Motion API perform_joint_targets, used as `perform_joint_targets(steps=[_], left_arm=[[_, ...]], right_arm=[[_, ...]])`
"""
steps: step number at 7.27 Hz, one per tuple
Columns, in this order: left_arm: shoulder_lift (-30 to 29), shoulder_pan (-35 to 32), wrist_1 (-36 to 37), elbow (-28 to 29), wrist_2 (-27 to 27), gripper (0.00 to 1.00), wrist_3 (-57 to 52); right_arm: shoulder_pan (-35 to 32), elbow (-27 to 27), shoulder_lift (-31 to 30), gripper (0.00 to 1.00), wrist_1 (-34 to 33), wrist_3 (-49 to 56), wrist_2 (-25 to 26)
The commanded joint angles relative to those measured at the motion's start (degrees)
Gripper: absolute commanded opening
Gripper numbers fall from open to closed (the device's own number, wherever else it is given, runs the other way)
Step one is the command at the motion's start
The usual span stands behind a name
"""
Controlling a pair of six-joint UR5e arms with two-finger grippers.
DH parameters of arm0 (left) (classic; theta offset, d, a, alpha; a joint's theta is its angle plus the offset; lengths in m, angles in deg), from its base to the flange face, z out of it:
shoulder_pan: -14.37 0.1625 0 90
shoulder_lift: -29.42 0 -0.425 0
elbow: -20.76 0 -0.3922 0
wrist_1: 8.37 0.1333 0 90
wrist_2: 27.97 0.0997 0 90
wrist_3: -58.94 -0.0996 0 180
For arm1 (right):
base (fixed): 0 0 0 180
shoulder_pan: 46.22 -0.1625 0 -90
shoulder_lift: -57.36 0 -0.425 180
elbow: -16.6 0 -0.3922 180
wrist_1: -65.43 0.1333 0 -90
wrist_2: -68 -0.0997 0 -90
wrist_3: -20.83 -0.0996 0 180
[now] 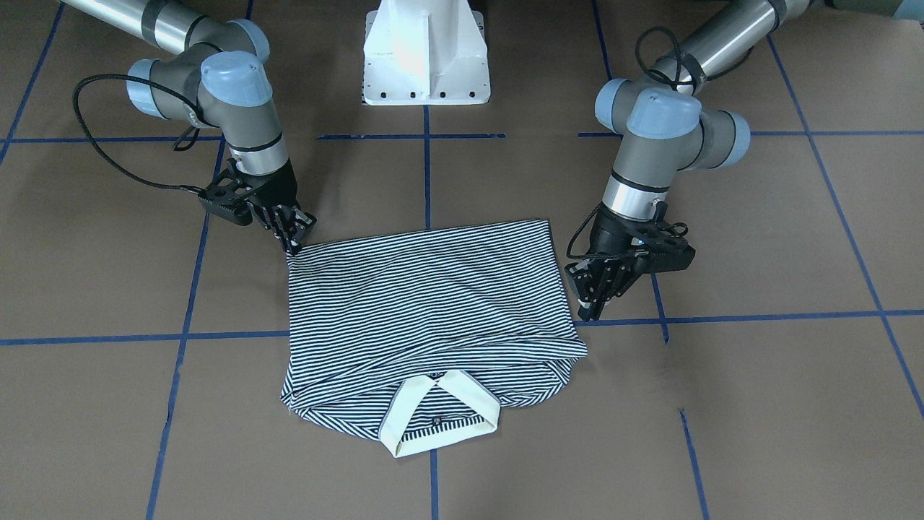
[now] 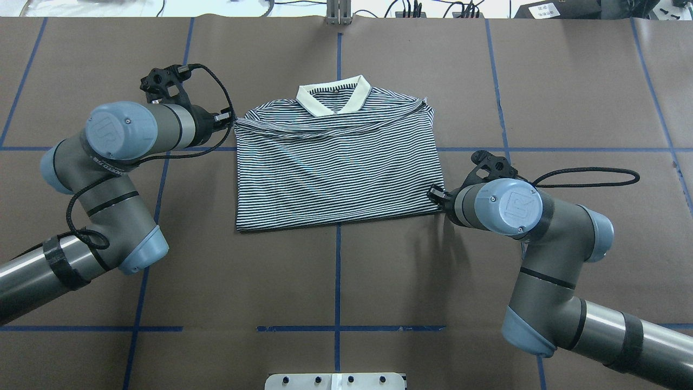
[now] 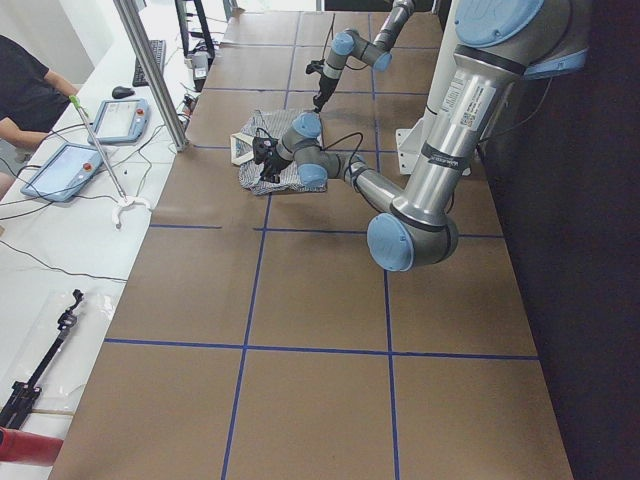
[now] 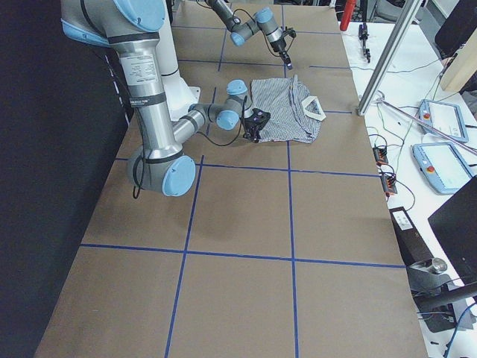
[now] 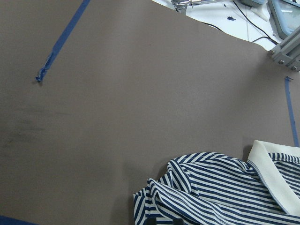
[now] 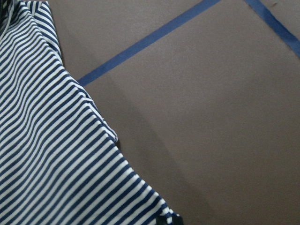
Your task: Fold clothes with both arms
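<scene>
1. The table (image 2: pixel 433 281) is covered in flat brown sheeting, cut into big squares by blue tape lines (image 2: pixel 338 281). One tape end looks scruffy and frayed in the left wrist view.
2. The shirt (image 2: pixel 335 168) sits pretty much in the middle of the table, folded into a rough rectangle with a few wrinkles. The cream collar (image 1: pixel 404 413) is on the side away from the robot. A top layer is folded over so its edge lies just short of the collar.
3. The right gripper (image 1: pixel 292 244) is down at the shirt corner closest to the robot on its own side. The jaws are closing on the cloth, and the corner is pulled into a little point.
4. The left gripper (image 1: pixel 586 310) is at the opposite edge, up toward the shoulder end. Its tips are right beside the cloth. The jaws aren't clamped on it, just hanging there.
5. The robot's white base (image 1: pixel 426 50) stands at the table edge, lined up with the centre tape line.
6. Room stuff: a white bench (image 3: pixel 60 260) runs along the far side of the table, with cables and a couple of tablet-type screens (image 3: pixel 120 118) on it. A silver metal post (image 3: pixel 150 70) stands at the edge. A black monitor stands there. Behind the robot is a black backdrop (image 3: pixel 600 250).
</scene>
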Motion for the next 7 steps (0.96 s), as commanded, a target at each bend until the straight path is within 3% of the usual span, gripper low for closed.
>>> perform_joint_targets(steps=[1,2,3,6,7], left_arm=[[0.02,0.07,0.04,-0.04,0.03,0.24,0.0],[0.02,0.07,0.04,-0.04,0.03,0.24,0.0],[-0.07,0.07,0.13,-0.04,0.03,0.24,0.09],[-0.07,0.15,0.04,-0.39,-0.05,0.25,0.17],[0.45,0.33,0.13,-1.96,-0.23,0.26,0.26]], right_arm=[[-0.15,-2.19,-0.92,0.0,-0.07,0.04,-0.12],[-0.15,-5.51,-2.84,0.0,-0.59,-0.05,-0.21],[1.24,-11.9,-8.77,0.0,-0.6,-1.0,-0.73],[15.18,-30.27,-24.69,0.0,-1.04,-8.62,-1.43],[22.1,-32.68,-26.13,0.0,-1.04,-12.92,-1.53]])
